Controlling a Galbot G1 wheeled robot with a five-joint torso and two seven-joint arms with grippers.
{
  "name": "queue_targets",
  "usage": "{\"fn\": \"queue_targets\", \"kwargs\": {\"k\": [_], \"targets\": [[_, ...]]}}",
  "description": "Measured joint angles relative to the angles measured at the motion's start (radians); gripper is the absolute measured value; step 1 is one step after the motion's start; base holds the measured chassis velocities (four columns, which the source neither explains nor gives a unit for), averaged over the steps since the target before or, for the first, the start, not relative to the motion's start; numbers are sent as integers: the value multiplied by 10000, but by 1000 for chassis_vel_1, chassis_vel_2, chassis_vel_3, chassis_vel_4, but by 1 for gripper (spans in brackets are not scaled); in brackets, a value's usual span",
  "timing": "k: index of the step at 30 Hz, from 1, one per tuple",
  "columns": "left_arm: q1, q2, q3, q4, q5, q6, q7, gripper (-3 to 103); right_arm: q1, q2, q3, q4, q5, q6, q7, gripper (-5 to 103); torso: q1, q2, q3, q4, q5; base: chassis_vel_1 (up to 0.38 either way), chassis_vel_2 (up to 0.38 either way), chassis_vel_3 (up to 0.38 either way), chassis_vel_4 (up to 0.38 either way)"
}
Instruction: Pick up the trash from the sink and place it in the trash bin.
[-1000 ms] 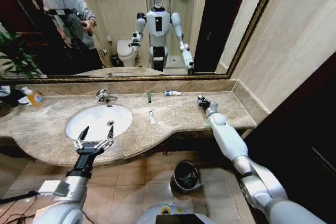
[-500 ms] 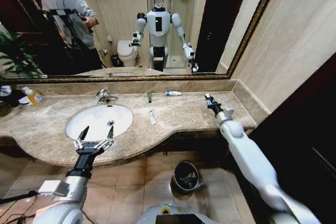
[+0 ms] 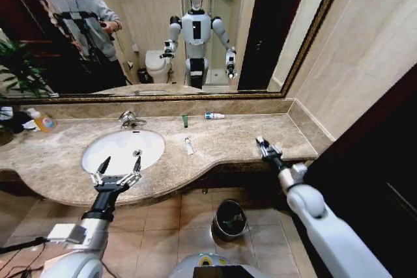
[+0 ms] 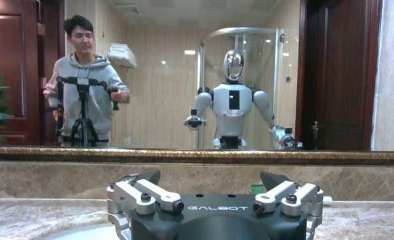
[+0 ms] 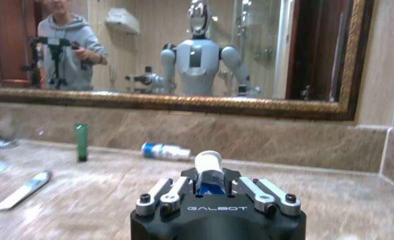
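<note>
Fingers of the right gripper (image 5: 209, 192) were clamped on a small white-capped tube (image 5: 208, 167) over the counter's front edge; carrying seemed underway, needing descent to the trash bin (image 3: 230, 219). Left gripper (image 3: 117, 172) hovered open by the sink (image 3: 98, 150).

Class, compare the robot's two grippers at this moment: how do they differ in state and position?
The left gripper is open and empty; the right gripper is shut on a small blue-and-white tube. The left gripper hangs at the front rim of the sink; the right gripper is over the counter's front edge at the far side. Both are dark, Galbot-marked and face the mirror.
</note>
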Motion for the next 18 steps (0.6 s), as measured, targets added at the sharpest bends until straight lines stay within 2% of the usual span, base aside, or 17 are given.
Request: {"fn": "queue_targets", "kwargs": {"k": [1,6,14,18], "targets": [[0,0,0,0,0,0,0,100,-327,34,-15,76,-88,162,-29,25,1,-1,1,6,2,0,0,0,0],[0,0,0,1,0,0,-2,100,-2143,375,72,355,-668,1056,-34,25,1,-2,2,-1,3,0,0,0,0],[0,0,0,1,0,0,-2,100,-3861,869,-82,561,-1338,1753,11,25,1,-2,1,1,-2,0,0,0,0],[0,0,0,1,0,0,-1,100,-4176,1109,-399,220,-1738,1983,-68,25,1,-1,1,1,-1,0,0,0,0]]}}
